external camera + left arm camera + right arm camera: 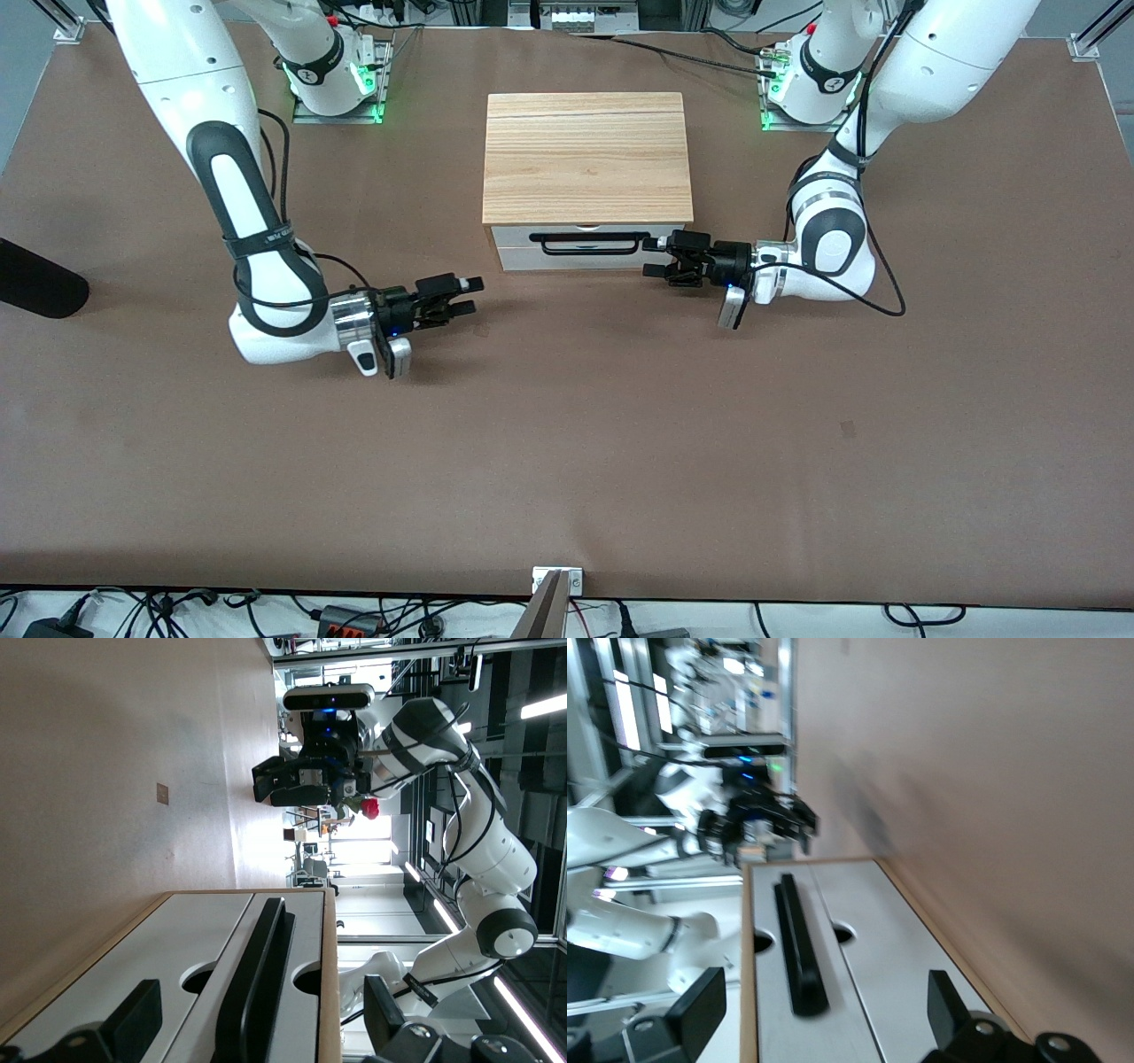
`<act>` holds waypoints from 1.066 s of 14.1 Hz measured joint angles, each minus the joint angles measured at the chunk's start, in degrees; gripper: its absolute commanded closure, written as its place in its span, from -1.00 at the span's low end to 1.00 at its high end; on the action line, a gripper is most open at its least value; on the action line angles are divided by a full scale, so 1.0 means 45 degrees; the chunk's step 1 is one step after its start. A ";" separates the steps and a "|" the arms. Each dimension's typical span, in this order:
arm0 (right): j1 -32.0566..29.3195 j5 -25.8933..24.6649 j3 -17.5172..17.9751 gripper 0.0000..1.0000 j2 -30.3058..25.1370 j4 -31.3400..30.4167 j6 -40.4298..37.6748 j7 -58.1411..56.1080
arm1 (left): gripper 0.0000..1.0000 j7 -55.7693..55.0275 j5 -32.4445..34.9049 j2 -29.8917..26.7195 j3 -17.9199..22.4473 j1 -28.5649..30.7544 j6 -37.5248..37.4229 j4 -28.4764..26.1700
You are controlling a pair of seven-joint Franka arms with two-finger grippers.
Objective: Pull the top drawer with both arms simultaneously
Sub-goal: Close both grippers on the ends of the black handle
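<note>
Under the wood cabinet top, the top drawer sits shut. Left gripper beside the handle's end, fingers apart, empty; right gripper nearer front cam, open, empty. Only wrist views show 2 finger notches by the handle.

My two white arms carry black-grey joint patches, silver wrists and black pincers: left gripper, right gripper. The top drawer shows a white front and black bar handle under a striped light-wood cabinet on the brown table.
</note>
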 measured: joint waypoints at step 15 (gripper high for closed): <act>0.2297 0.5081 0.0283 -0.72 -0.0006 -0.2252 0.0334 -0.3219 | 0.56 0.0035 -0.0214 0.0237 -0.0438 0.0014 -0.0093 -0.0744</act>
